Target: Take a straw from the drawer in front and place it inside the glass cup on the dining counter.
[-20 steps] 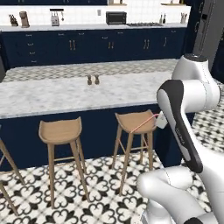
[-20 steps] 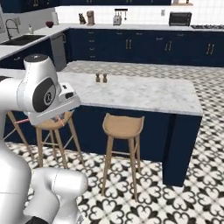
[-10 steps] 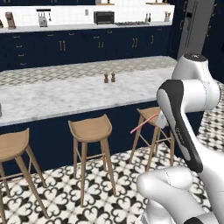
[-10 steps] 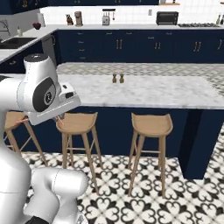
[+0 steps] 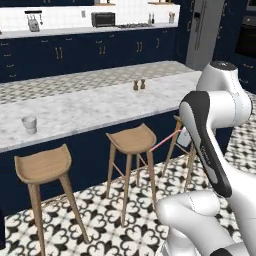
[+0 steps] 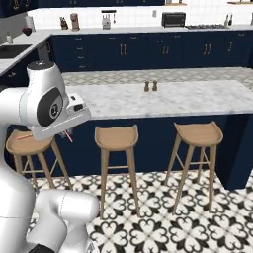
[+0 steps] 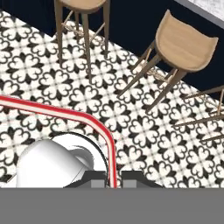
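While the white arm rises at four o'clock in the left base view, the straw (image 5: 165,141) juts as a thin pinkish-red line toward nine o'clock from behind the forearm, above the patterned floor and beside a wooden stool (image 5: 131,141). On the dining counter (image 5: 95,110), the glass cup (image 5: 29,124) stands upright at nine o'clock near the front edge, well apart from the two pepper mills (image 5: 139,85) at one o'clock. From the right base view, short red lengths of the straw (image 6: 24,137) show either side of the arm's joint at nine o'clock, and the pepper mills (image 6: 150,86) sit on the dining counter (image 6: 197,96) above three stools. Seen from the hand, the gripper (image 7: 113,177) at six o'clock is closed on the straw (image 7: 61,112), which rises between the fingertips and appears to bend off toward nine o'clock across the tiled floor (image 7: 144,131), with stools at twelve and two o'clock.
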{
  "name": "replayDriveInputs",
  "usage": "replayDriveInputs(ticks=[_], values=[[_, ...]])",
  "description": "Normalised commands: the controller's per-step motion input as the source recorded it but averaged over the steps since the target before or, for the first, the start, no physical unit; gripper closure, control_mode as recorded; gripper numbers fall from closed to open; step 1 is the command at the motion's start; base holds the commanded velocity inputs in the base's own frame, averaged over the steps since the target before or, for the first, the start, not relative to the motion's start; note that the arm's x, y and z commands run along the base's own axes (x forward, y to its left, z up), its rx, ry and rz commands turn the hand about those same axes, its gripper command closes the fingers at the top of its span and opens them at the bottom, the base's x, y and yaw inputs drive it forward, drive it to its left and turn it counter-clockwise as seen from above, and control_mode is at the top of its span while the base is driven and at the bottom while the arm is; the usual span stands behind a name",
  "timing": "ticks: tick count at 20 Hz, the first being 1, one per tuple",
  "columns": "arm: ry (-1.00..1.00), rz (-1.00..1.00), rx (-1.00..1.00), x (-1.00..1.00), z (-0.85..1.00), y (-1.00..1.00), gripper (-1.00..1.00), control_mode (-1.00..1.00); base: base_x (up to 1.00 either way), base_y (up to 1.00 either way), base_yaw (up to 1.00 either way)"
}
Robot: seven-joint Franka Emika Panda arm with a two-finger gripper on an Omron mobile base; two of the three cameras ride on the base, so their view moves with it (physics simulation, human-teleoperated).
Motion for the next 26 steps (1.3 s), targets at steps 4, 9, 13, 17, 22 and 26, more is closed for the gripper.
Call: replayDriveInputs(ticks=[4, 9, 13, 17, 22, 26], values=[[0.0, 0.0, 0.0, 0.0, 0.0, 0.0, 1.0, 1.0, 0.0, 1.0, -0.19], [0.0, 0.0, 0.0, 0.0, 0.0, 0.0, 1.0, 1.0, 0.15, 1.0, 0.01], [0.0, 0.0, 0.0, 0.0, 0.0, 0.0, 1.0, 1.0, 0.54, 1.0, 0.17], [0.0, 0.0, 0.0, 0.0, 0.0, 0.0, 1.0, 1.0, 0.93, 0.65, 0.27], [0.0, 0.0, 0.0, 0.0, 0.0, 0.0, 1.0, 1.0, 1.0, 0.24, 0.16], [0.0, 0.0, 0.0, 0.0, 0.0, 0.0, 1.0, 1.0, 1.0, 0.18, 0.0]])
